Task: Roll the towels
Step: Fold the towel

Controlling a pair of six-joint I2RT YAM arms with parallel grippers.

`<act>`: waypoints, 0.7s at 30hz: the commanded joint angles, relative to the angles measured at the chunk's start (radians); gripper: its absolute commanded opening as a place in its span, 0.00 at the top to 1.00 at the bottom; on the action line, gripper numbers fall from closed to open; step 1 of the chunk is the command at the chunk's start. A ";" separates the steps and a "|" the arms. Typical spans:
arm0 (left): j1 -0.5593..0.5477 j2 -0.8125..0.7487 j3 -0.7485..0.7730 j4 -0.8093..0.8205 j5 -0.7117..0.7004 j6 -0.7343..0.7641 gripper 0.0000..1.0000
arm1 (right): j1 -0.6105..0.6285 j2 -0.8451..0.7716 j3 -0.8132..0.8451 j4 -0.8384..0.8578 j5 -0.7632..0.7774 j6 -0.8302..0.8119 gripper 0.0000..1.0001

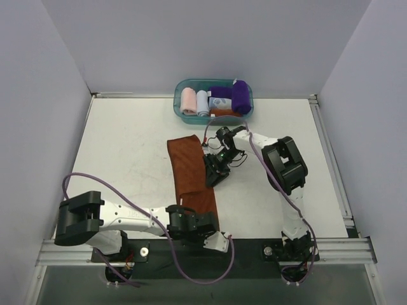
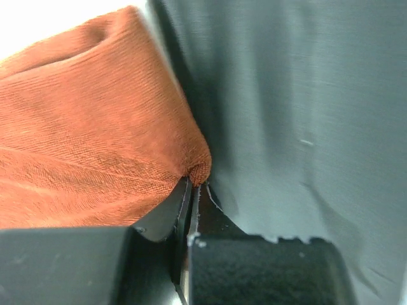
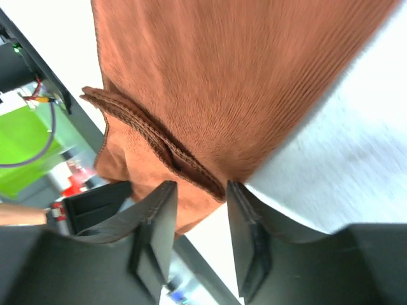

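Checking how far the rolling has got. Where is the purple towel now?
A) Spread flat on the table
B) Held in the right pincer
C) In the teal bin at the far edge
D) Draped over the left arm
C: the purple towel sits in the bin, and only the brown towel lies out on the table.

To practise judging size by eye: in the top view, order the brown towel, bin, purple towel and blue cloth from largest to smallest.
1. brown towel and bin: they cover about the same area, too alike to rank.
2. purple towel
3. blue cloth
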 commanded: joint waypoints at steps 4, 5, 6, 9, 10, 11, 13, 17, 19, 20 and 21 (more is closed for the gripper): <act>0.041 -0.113 0.133 -0.148 0.268 0.014 1.00 | -0.028 -0.163 0.037 -0.040 0.061 -0.102 0.57; 0.055 -0.115 0.151 -0.164 0.330 0.015 1.00 | -0.034 -0.175 0.043 -0.041 0.064 -0.099 0.52; 0.093 -0.116 0.168 -0.177 0.355 0.012 1.00 | -0.041 -0.180 0.058 -0.043 0.061 -0.097 0.50; 0.188 -0.084 0.248 -0.236 0.430 0.014 1.00 | -0.075 -0.172 0.101 -0.055 0.057 -0.091 0.45; 0.220 -0.063 0.266 -0.242 0.444 0.029 1.00 | -0.081 -0.168 0.112 -0.064 0.055 -0.091 0.44; 0.251 -0.052 0.292 -0.248 0.458 0.038 1.00 | -0.100 -0.160 0.121 -0.069 0.052 -0.091 0.43; 0.340 -0.014 0.312 -0.268 0.499 0.070 1.00 | -0.118 -0.152 0.145 -0.077 0.050 -0.086 0.43; 0.464 0.048 0.340 -0.271 0.544 0.096 1.00 | -0.146 -0.148 0.158 -0.084 0.047 -0.089 0.42; 0.510 0.090 0.345 -0.265 0.553 0.110 1.00 | -0.149 -0.146 0.153 -0.087 0.049 -0.097 0.42; 0.556 0.104 0.346 -0.263 0.565 0.113 1.00 | -0.147 -0.145 0.152 -0.087 0.052 -0.099 0.42; 0.573 0.118 0.349 -0.257 0.569 0.121 1.00 | -0.147 -0.143 0.150 -0.089 0.052 -0.100 0.42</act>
